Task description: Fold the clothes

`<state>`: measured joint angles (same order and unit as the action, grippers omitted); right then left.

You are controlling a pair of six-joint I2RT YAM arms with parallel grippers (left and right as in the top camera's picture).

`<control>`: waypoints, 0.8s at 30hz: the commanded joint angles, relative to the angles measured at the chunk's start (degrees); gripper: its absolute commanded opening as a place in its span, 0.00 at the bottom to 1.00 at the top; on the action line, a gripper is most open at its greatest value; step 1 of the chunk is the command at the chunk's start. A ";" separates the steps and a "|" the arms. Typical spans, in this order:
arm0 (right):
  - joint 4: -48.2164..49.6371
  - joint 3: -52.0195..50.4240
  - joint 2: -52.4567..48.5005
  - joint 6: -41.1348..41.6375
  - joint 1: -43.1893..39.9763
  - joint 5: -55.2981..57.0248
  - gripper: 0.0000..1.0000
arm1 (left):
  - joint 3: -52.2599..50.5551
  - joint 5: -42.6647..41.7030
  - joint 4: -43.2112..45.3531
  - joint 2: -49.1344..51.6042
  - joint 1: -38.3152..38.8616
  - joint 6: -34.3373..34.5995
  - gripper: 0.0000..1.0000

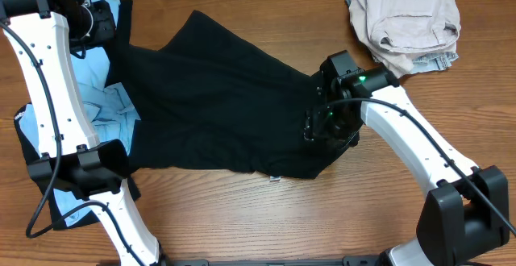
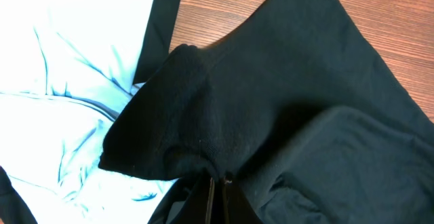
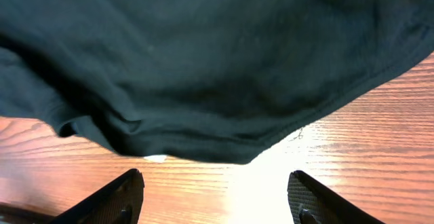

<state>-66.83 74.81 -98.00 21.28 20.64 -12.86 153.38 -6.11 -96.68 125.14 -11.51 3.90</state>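
Left hand grips the black T-shirt to anchor it — right hand, released, faces the hem just ahead.

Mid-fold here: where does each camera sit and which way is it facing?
Overhead: above the table, looking straight down; left arm and right arm show, black T-shirt between them.
Left wrist: behind the left gripper, shut on bunched black T-shirt, light-blue shirt beside.
Right wrist: behind the open right gripper, facing the T-shirt's hem on wood.
Shared: all three see the black T-shirt.
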 commanded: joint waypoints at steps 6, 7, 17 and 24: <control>10.78 -10.03 -0.81 2.84 -0.79 3.21 0.72 | 0.52 0.76 -0.13 -1.53 2.14 -2.51 0.04; 12.09 -11.13 -1.07 3.06 -0.79 3.76 0.72 | 0.52 0.74 -0.13 -1.53 2.23 -2.58 0.04; 21.51 -15.61 -5.95 4.22 -4.04 8.13 0.70 | 0.52 0.72 -0.11 -1.53 2.38 -2.62 0.04; 23.56 -15.61 -11.10 4.26 -7.91 8.13 0.66 | 0.44 4.52 -0.11 -1.14 2.54 -2.64 0.04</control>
<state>-44.58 60.49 -103.92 25.67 15.14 -7.68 153.38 -5.08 -96.71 125.14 -9.34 2.59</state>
